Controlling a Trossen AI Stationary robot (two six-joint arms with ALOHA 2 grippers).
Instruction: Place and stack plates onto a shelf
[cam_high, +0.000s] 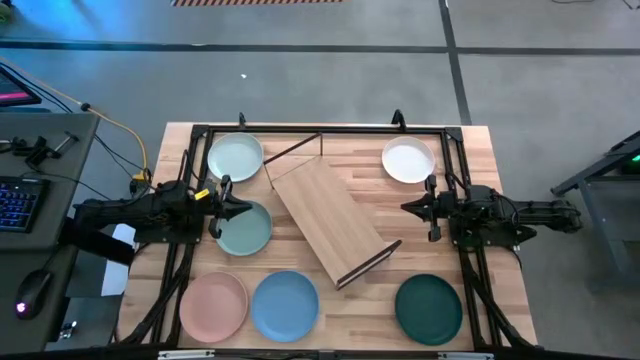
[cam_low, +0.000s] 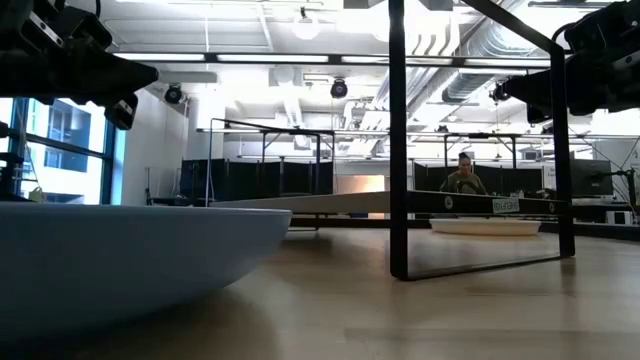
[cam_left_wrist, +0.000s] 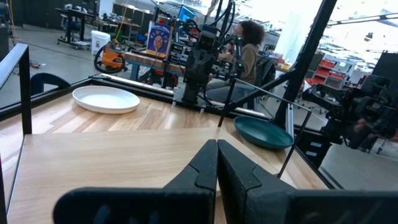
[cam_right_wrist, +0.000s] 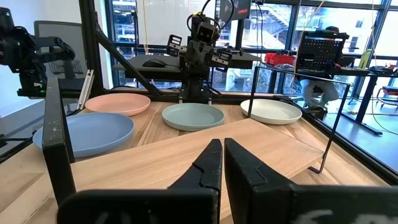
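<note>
L gripper (cam_high: 224, 200) sits at the table's L side, jaws pressed together w/ nothing between them, tips pointing toward the shelf (cam_high: 328, 218). Sage green plate (cam_high: 243, 229) lies right under/just beside those tips; pale mint plate (cam_high: 235, 157) a bit off to one side of them, pink plate (cam_high: 213, 306) and light blue plate (cam_high: 285, 305) off to the other side, near the table's front edge.

R gripper (cam_high: 428, 209) at the table's R side, jaws also closed, empty, tips facing the shelf from the opposite end. White plate (cam_high: 408, 160) near those tips to one side, dark teal plate (cam_high: 428, 308) farther off on the other side.

Shelf lies skewed diagonally mid-table, between the two grippers, its board bare; dark frame rods at both ends.

Person (cam_left_wrist: 244, 55) seated beyond the table in L wrist view.
</note>
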